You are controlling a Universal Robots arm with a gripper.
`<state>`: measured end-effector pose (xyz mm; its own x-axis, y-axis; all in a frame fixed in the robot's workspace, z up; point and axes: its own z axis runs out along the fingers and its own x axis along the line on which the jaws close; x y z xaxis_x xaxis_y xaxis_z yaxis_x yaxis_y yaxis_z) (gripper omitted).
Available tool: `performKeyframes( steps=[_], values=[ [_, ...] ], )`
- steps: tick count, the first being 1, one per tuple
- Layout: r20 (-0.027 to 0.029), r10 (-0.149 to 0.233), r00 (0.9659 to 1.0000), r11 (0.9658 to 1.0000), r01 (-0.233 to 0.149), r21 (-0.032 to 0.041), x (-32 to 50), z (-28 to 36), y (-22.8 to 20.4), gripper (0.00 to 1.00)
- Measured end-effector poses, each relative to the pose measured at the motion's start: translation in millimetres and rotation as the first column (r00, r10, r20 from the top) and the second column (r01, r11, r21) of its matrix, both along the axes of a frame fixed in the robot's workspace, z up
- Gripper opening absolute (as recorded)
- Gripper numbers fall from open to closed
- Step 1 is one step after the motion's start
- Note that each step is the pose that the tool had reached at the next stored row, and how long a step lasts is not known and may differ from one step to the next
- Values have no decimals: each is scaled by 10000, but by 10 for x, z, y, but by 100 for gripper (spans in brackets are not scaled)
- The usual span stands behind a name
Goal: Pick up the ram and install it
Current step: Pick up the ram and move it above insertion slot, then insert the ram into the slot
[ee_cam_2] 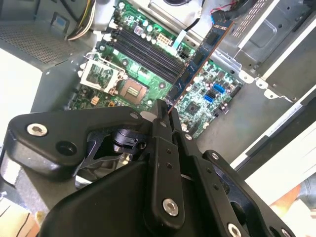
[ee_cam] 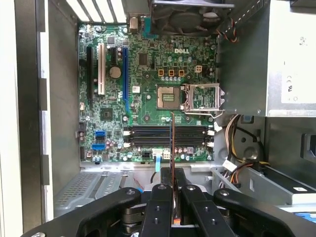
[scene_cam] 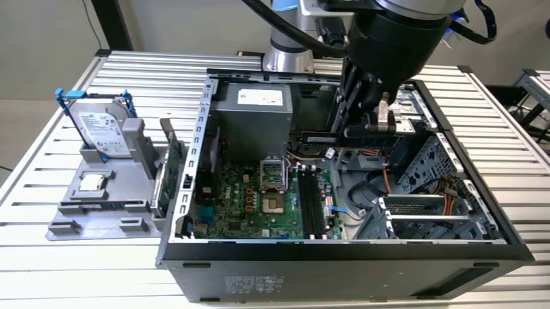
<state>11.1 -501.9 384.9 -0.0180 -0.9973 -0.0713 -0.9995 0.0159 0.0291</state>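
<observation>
The ram (scene_cam: pixel 331 137) is a thin dark stick and my gripper (scene_cam: pixel 371 129) is shut on it, holding it in the air inside the open computer case. In the second wrist view the ram (ee_cam_2: pixel 200 57) juts out from my gripper (ee_cam_2: pixel 165 112) over the green motherboard. In the first wrist view the ram (ee_cam: pixel 171 140) appears edge-on, running from my gripper (ee_cam: pixel 172 174) across the long black memory slots (ee_cam: pixel 168 134). The slots (scene_cam: pixel 311 203) lie below the stick, and it is clear of them.
The case walls (scene_cam: pixel 205 129) surround the motherboard, whose CPU socket (scene_cam: pixel 273 187) is open. The power supply (scene_cam: pixel 254 112) and a drive cage (scene_cam: pixel 421 212) flank the board. Outside, at the exterior view's left, a grey fixture (scene_cam: pixel 64 225) holds a hard drive (scene_cam: pixel 102 132) and an upright green card (scene_cam: pixel 172 168).
</observation>
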Motion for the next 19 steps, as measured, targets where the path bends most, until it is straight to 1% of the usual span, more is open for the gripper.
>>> performKeyframes(
  steps=[13,16,19],
  values=[
    [0,-25,10000,10000,25,0,1,0,1,0],
    [0,-274,9996,9996,274,0,1,0,1,0],
    [0,-633,9980,9980,633,1,1,0,1,0]
  ],
)
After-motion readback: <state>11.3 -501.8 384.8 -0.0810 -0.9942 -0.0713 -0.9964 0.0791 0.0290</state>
